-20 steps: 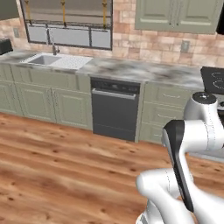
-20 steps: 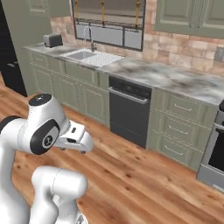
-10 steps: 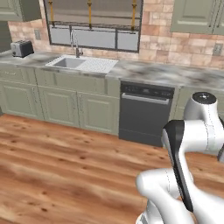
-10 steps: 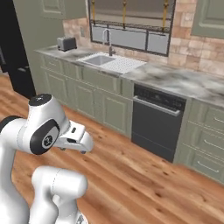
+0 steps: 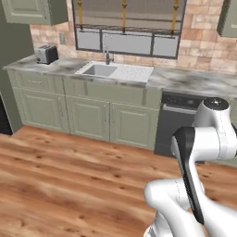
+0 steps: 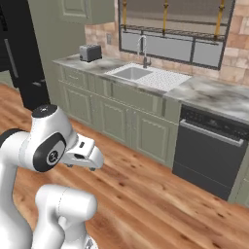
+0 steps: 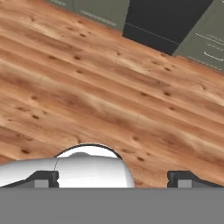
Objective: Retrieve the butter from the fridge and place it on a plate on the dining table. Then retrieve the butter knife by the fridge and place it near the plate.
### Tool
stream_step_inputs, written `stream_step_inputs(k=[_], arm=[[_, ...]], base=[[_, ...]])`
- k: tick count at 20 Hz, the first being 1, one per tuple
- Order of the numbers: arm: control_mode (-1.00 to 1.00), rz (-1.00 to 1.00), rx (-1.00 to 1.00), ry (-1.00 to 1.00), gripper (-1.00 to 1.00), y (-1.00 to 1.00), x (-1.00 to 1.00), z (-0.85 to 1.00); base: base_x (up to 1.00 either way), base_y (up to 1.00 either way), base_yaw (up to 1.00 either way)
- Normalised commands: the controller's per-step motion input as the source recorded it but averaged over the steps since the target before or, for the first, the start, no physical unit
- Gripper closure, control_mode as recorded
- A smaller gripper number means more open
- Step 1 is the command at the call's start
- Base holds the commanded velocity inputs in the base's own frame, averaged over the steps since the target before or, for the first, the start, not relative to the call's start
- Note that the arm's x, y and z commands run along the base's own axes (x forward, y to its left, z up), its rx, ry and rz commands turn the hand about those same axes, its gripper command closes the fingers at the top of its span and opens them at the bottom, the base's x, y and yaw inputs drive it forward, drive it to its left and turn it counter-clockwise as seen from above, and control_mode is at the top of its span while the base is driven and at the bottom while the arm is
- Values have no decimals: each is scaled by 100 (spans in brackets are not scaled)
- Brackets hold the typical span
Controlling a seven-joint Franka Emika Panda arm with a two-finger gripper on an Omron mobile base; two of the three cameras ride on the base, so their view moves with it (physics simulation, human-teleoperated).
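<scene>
While the arm stays folded low over the floor, the views read as follows.

Left base view, counter: the wall counter [image 5: 194, 81] runs across the back, grey-veined top on pale green cabinets.
Left base view, sink: the sink [image 5: 98, 70] is set in that counter under the window, with the faucet [image 5: 107, 55] behind it.
Left base view, toaster: the toaster [image 5: 46, 54] stands at the counter's left end.
Left base view, dishwasher: the dishwasher [image 5: 178, 121] is partly hidden behind the arm's white elbow.

Right base view, fridge: the fridge [image 6: 22, 51] shows as a black slab at the far left edge, just above the arm in the picture.
Right base view, layout: toaster [image 6: 90, 52], sink [image 6: 130, 73] and dishwasher [image 6: 210, 151] follow from left to right along the counter.
Right base view, hand: the hand juts forward from the arm's upper joint, over the wood floor [image 6: 141, 194].

Hand view, gripper: the gripper [image 7: 117, 179] points down at bare floor planks; its two dark fingertips [image 7: 43, 178] stand far apart at the bottom corners, spread wide with nothing between them.
Hand view, background: the dishwasher's dark front [image 7: 162, 19] and green cabinet fronts lie along the top edge.
</scene>
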Motion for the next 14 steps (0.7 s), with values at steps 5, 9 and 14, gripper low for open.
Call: stream_step_inputs(k=[5,9,14], arm=[[100,0,0,0,-100,0,0,0],[100,0,0,0,-100,0,0,0],[100,0,0,0,-100,0,0,0]], base=[[82,66,-1],[72,67,-4],[61,69,-5]])
